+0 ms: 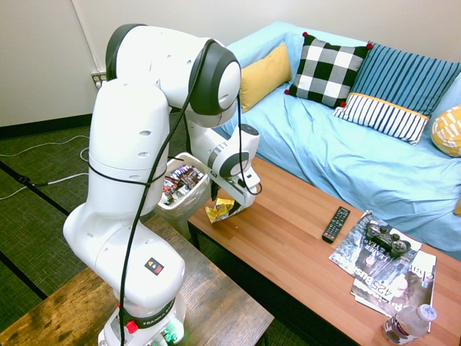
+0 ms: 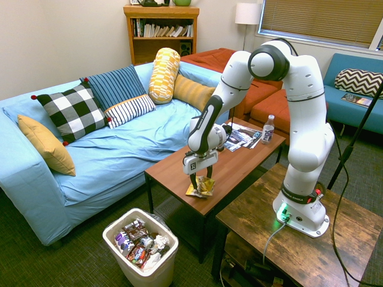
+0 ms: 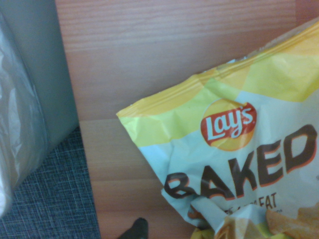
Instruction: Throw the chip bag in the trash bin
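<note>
You have a pale wall [image 1: 43, 65] behind a light-blue-covered sofa [image 2: 114, 155], dark carpet [image 2: 78, 257], a brown coffee table [image 2: 173, 173], a wooden bookcase [image 2: 162, 46], red seating [image 2: 263, 110], a teal sofa [image 2: 353, 107], a white-shaded floor lamp [image 2: 247, 14] and a window with lowered blinds [image 2: 320, 21].

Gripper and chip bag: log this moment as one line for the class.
gripper: open, at bag | chip bag: on coffee table | trash bin: beside table
</note>
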Tool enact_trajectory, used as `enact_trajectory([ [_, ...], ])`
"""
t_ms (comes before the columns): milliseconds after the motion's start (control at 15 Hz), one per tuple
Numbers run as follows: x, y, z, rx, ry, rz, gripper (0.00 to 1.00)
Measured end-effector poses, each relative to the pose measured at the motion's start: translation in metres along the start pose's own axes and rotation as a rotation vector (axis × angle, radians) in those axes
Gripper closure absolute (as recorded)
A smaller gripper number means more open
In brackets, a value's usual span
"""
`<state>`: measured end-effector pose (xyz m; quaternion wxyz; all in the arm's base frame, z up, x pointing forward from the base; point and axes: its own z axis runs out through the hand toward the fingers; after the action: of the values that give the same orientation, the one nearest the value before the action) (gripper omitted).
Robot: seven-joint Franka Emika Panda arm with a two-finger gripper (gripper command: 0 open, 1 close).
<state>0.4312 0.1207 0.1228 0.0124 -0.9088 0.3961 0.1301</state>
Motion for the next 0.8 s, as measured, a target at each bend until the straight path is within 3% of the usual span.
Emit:
enact_trajectory([
  [800,0.011,-0.008,-0.006,0.018,-0.023,0.034,1.0],
])
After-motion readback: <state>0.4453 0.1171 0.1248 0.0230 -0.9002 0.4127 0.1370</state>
